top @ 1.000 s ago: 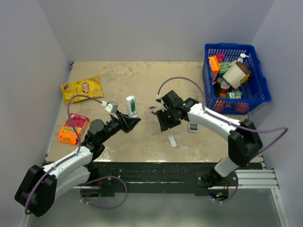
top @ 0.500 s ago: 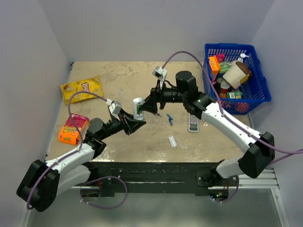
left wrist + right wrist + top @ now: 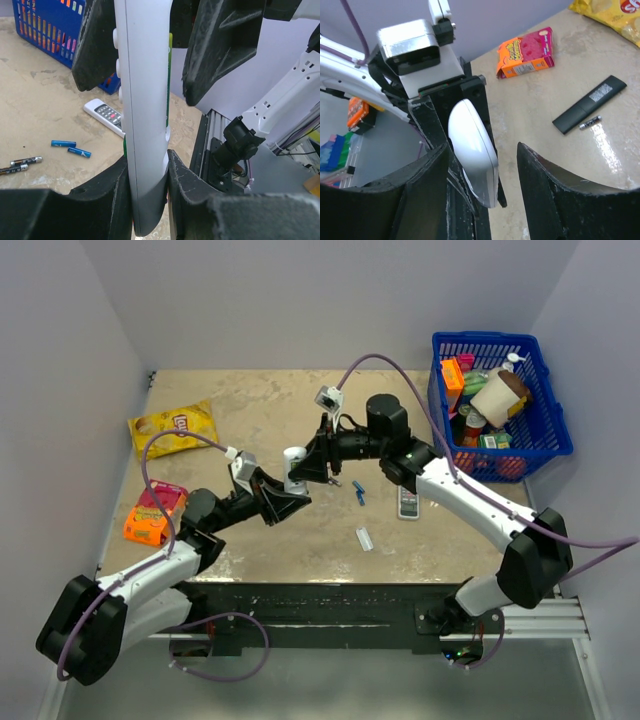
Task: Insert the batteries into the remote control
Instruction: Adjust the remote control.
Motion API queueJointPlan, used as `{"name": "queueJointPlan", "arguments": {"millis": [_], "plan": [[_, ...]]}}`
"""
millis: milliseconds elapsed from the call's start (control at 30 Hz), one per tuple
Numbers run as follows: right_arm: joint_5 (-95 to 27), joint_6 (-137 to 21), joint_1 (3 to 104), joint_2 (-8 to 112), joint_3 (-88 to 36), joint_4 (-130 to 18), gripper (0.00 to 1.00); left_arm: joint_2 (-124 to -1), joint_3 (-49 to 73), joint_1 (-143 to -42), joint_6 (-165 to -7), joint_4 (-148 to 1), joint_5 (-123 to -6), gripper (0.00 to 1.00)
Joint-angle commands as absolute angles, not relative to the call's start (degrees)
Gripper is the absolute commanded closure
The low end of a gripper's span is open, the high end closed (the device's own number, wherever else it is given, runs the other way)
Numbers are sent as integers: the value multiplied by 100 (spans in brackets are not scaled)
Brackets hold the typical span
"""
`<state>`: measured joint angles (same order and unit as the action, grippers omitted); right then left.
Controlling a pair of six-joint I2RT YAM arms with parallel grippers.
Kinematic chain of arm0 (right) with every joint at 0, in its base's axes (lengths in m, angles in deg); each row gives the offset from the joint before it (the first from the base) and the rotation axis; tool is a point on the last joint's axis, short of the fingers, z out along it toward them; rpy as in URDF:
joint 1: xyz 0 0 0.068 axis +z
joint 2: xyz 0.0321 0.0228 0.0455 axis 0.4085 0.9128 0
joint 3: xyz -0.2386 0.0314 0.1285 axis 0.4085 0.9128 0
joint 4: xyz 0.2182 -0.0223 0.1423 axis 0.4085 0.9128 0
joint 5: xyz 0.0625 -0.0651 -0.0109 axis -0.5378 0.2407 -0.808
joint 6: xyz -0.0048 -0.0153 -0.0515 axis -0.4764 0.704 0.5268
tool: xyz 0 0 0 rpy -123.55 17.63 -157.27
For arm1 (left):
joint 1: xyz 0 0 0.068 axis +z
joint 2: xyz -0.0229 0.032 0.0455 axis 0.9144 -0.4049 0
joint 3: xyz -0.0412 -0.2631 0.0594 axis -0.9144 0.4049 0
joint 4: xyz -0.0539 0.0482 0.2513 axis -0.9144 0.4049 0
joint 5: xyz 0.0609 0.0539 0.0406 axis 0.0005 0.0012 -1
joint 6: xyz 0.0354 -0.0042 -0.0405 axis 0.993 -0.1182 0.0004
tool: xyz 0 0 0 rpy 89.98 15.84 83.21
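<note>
Remote control [image 3: 294, 466] stands upright above mid-counter, its lower end clamped between the left fingers [image 3: 116, 192]. The right fingers [image 3: 547, 200] stand wide on either side of its top, not closed on it. Pale walls [image 3: 330, 300] box in a worn beige counter [image 3: 260, 405]. A blue basket [image 3: 485, 337] sits far right, a yellow chip bag [image 3: 173, 427] far left, and blue cells [image 3: 358, 491] lie loose. A second ago the right arm crouched low, clear of the remote.

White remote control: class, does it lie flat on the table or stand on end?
On end, aloft: the left gripper clamps the remote control at its lower end, jaws shut.
</note>
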<state>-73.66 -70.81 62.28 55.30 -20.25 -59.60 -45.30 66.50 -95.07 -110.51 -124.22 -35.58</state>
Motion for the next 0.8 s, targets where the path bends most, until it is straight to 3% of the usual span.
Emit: {"name": "queueJointPlan", "arguments": {"millis": [0,167,233,400,433,467,567,633,700,733,767], "plan": [[-7688,-7512,6199,5481,-1981,-6845,40,-4545,6413,-9486,-11056,-12998,-3379,100],[-7767,-7671,6120,5481,-1885,-7135,44,-4545,6413,-9486,-11065,-13033,-3327,100],[-7855,-7706,6041,5472,-1797,-7240,51,-4545,6404,-9486,-11065,-13050,-3309,100],[-8162,-7575,5997,5551,-1700,-7312,53,-4536,6413,-9486,-11127,-13138,-3274,100],[-8180,-7565,6006,5560,-1700,-7303,59,-4553,6422,-9486,-11144,-13199,-3248,100],[-8189,-7539,5997,5577,-1691,-7311,75,-4562,6413,-9486,-11162,-13226,-3239,100],[-8154,-7548,6006,5621,-1700,-7338,95,-4562,6404,-9486,-11144,-13218,-3212,100],[-8137,-7530,5997,5630,-1718,-7382,99,-4571,6395,-9486,-11153,-13218,-3212,100],[-8137,-7478,5997,5656,-1761,-7286,96,-4580,6378,-9486,-11135,-13183,-3230,100],[-8154,-7434,6006,5674,-1814,-7224,78,-4580,6360,-9486,-11144,-13174,-3239,100],[-8154,-7399,6006,5683,-1823,-7171,67,-4588,6352,-9486,-11144,-13165,-3256,100]]}}
